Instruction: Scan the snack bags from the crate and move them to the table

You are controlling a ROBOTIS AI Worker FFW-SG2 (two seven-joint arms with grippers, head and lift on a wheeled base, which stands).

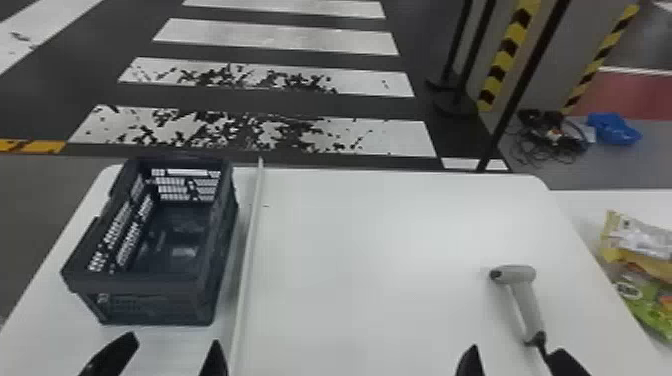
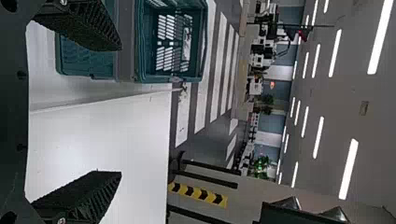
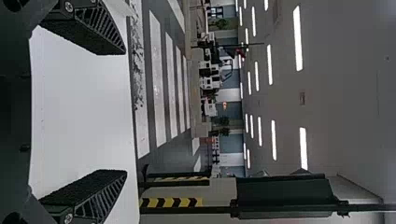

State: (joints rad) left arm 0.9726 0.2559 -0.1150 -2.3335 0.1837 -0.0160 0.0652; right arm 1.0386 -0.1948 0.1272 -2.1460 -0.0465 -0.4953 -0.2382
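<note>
At the near edge in the head view, my left gripper (image 1: 170,356) stands open just in front of the grey crate (image 1: 150,282). My right gripper (image 1: 517,362) is open at the bottom right, by the cable end of the scanner (image 1: 524,300), which lies on the white table. Snack bags (image 1: 645,280) lie on the surface at the far right. No bags are visible inside the crate. In the left wrist view the left gripper (image 2: 119,112) has empty space between its fingers, with the crate (image 2: 126,42) beyond one finger. The right gripper (image 3: 125,112) is likewise empty in its wrist view.
A thin raised strip (image 1: 248,250) runs along the table (image 1: 370,260) beside the crate's right side. Behind the table's far right corner stand dark poles (image 1: 522,85) and striped posts. A second white surface (image 1: 575,205) adjoins on the right.
</note>
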